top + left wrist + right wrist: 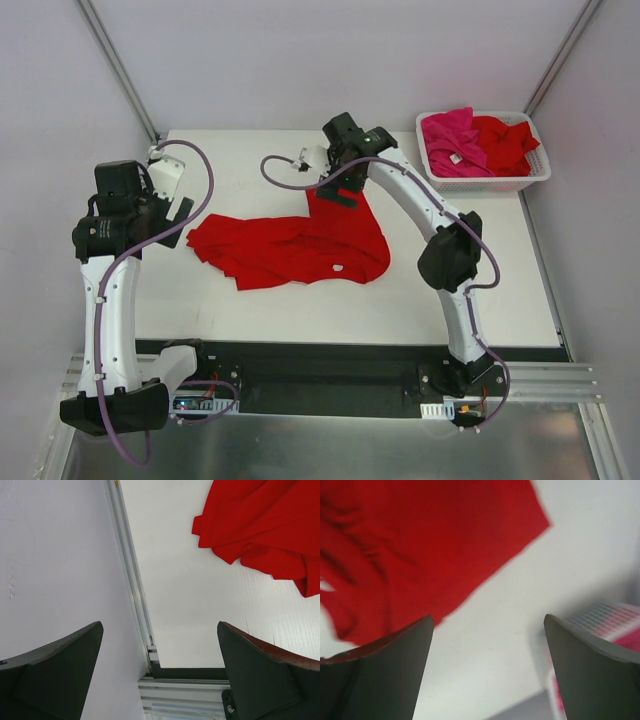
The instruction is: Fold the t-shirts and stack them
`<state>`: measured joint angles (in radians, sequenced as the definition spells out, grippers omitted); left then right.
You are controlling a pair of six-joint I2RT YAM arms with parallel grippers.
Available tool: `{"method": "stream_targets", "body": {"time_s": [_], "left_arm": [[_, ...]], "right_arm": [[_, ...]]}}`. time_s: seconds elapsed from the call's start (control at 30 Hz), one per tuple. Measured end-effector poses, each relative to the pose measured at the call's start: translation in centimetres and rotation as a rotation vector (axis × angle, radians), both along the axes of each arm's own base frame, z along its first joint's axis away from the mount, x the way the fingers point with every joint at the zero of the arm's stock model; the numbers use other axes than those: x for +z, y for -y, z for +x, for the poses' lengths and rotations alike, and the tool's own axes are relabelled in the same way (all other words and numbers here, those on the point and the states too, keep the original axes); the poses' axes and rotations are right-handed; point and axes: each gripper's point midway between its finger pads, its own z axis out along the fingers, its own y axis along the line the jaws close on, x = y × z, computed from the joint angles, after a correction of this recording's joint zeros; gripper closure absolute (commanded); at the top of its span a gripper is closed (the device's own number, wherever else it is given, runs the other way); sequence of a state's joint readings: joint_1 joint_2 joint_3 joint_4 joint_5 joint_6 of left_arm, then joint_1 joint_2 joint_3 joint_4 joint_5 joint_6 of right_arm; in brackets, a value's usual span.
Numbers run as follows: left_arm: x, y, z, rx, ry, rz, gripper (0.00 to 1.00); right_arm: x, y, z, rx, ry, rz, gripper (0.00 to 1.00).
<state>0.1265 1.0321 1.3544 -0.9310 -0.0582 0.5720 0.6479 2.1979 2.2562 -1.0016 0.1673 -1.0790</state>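
Observation:
One bright red t-shirt [290, 245] lies crumpled and spread across the middle of the white table [250, 300]. My left gripper [180, 215] hovers just off its left end, open and holding nothing. In the left wrist view the gripper [160, 670] has its jaws wide apart, with the shirt [265, 525] at the upper right. My right gripper [335, 187] hangs over the shirt's far upper corner, open. The right wrist view shows that gripper [487, 665] over bare table, with the blurred red cloth [420, 545] at the upper left. A magenta t-shirt [450, 135] and another red t-shirt [505, 140] lie in the basket.
The white slotted basket [538, 172] stands at the table's back right corner; its edge [615, 622] shows at the right of the right wrist view. White walls with metal rails [132, 580] close in both sides. A black bar [350, 350] runs along the near table edge.

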Motion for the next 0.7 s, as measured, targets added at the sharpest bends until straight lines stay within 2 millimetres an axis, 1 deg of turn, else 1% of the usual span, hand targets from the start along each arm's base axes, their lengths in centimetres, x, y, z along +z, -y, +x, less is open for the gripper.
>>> {"method": "stream_targets", "body": {"time_s": [0.07,0.1,0.13,0.23,0.27,0.33,0.43,0.57,0.7], "left_arm": [[0.0,0.1,0.0,-0.003,0.0,-0.003,0.01],[0.0,0.1,0.0,-0.004,0.0,-0.004,0.01],[0.0,0.1,0.0,-0.004,0.0,-0.004,0.01],[0.0,0.1,0.0,-0.004,-0.001,-0.004,0.01],[0.0,0.1,0.0,-0.004,-0.002,-0.004,0.01],[-0.2,0.1,-0.2,-0.004,-0.009,-0.004,0.01],[-0.5,0.1,-0.7,-0.01,-0.035,-0.002,0.01],[-0.6,0.0,-1.4,-0.013,-0.067,0.012,0.01],[0.5,-0.4,-1.9,-0.007,-0.063,0.041,0.01]], "right_arm": [[-1.2,0.0,-3.3,-0.036,-0.191,0.11,0.04],[-1.9,0.1,-4.4,-0.06,-0.267,0.145,0.04],[-3.1,0.5,-5.7,-0.104,-0.37,0.179,0.04],[-6.4,2.0,-8.2,-0.217,-0.574,0.206,0.04],[-7.1,2.3,-8.7,-0.241,-0.617,0.206,0.04],[-8.6,2.3,-9.1,-0.279,-0.687,0.215,0.04],[-10.2,1.5,-9.1,-0.294,-0.741,0.227,0.04],[-11.9,0.5,-8.6,-0.28,-0.732,0.237,0.04],[-13.1,0.2,-8.0,-0.264,-0.696,0.209,0.04]]}}
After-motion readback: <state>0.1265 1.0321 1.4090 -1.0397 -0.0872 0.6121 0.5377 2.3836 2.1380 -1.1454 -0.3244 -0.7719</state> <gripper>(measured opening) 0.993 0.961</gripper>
